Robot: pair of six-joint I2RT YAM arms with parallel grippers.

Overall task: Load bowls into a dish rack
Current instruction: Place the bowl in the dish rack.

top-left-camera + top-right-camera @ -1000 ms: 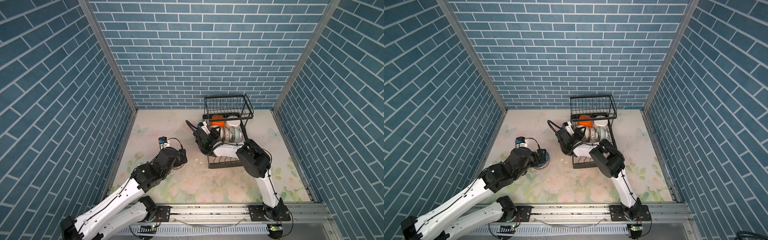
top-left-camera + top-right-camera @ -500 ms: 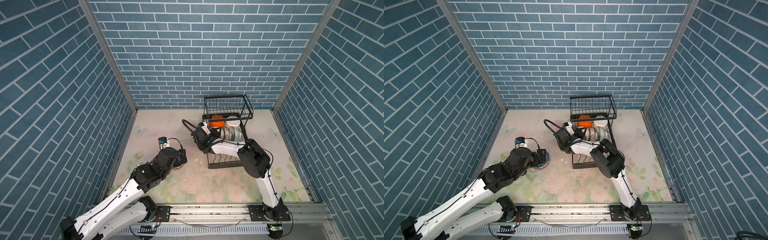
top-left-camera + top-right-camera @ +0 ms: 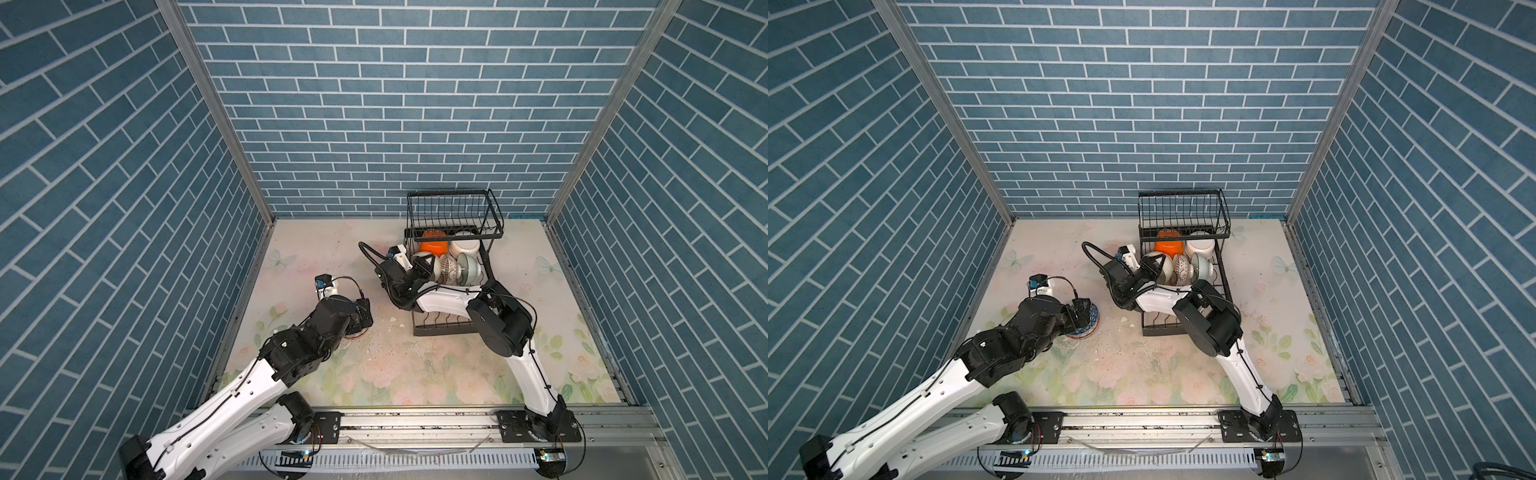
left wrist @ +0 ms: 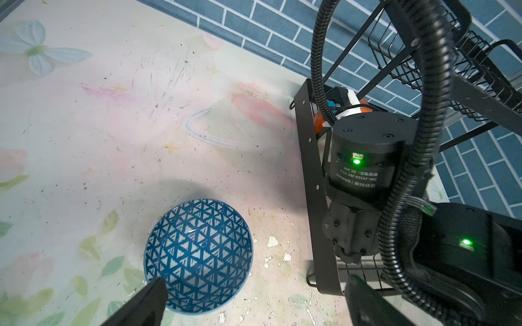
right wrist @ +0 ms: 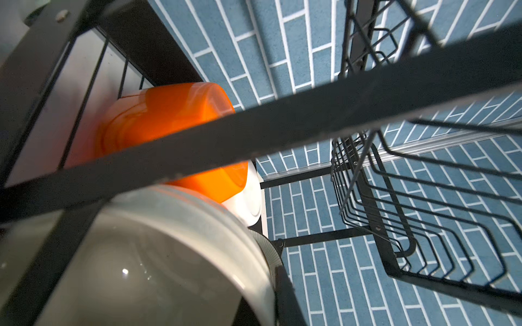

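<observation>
Left end effector (image 4: pixel 254 285) released, jaws wide, above the blue-and-white bowl (image 3: pixel 1088 322) on the surface (image 3: pixel 316 249), left of centre in a top view. Right end effector (image 3: pixel 424 266) clenched against a cream bowl (image 5: pixel 158 262) in the dish rack (image 3: pixel 455 208), right of centre. We cannot tell whether it grips the bowl.

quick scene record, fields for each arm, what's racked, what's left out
left end effector: open, low over blue-and-white triangle-patterned ceramic bowl
right end effector: shut on rim of cream glazed ceramic bowl, in lower tier of black wire dish rack
also racked: glossy orange bowl, plain white bowl, ribbed patterned bowl, pale green bowl
left out: that same bowl, upright on floral table
</observation>
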